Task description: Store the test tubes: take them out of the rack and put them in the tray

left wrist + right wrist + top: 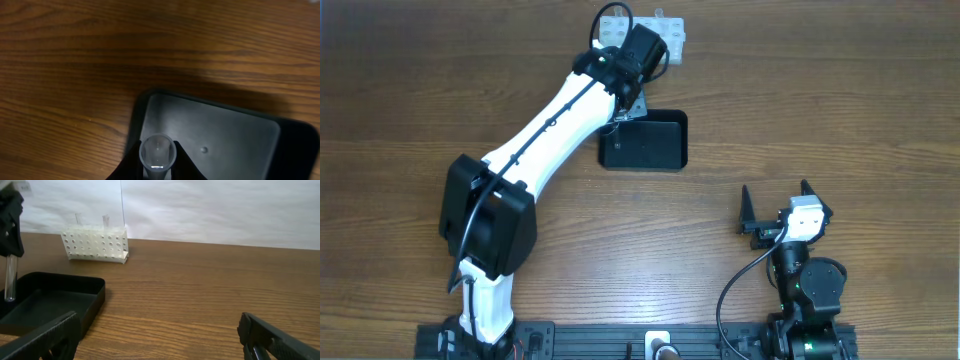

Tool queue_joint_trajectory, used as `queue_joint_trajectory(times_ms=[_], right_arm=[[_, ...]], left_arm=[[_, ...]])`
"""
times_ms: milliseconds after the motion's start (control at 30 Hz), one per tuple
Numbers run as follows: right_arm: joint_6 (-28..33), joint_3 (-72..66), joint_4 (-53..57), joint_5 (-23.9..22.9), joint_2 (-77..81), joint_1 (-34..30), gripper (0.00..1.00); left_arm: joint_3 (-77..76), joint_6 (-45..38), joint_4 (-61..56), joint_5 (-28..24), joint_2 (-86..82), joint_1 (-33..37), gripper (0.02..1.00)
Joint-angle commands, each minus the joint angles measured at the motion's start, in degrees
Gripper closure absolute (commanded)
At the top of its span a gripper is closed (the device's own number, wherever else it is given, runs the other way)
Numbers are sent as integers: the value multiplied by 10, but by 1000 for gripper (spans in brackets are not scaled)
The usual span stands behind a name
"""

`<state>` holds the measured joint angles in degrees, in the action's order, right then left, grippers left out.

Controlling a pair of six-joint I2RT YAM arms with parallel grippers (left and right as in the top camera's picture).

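Tube [157, 151] — between left fingers [189, 169], above tray [225, 135]

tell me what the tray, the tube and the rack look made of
Tray: likely black plastic, smooth, with a dull sheen inside. Tube: clear, glass or plastic, can't tell which. Rack: white, matte, probably plastic, with rows of holes.

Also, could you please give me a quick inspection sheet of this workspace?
Surface: wooden table.
Job's things: white rack with two tubes standing in it; black tray; one tube held upright over the tray.
Clutter: nothing seen.
Tools: left tool shut on the tube; right tool open, near its own base, apart from everything.
Cables: black cable looping by the right arm's base.
Surroundings: white wall behind the table.
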<state>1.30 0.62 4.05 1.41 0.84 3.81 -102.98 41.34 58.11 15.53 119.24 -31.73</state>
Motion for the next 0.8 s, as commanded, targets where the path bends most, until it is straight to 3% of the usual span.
queue_joint_trajectory(times_ms=[33,433,800], right_arm=[[-4,-3,1,-2,-6,3,7],[-4,-3,1,-2,-6,3,9],[-4,-3,1,-2,-6,3,9]], left_arm=[[-6,-33,2,-26,22,10,976],[-6,-93,0,-33,36,8,963],[-6,-92,-2,-33,69,9,965]])
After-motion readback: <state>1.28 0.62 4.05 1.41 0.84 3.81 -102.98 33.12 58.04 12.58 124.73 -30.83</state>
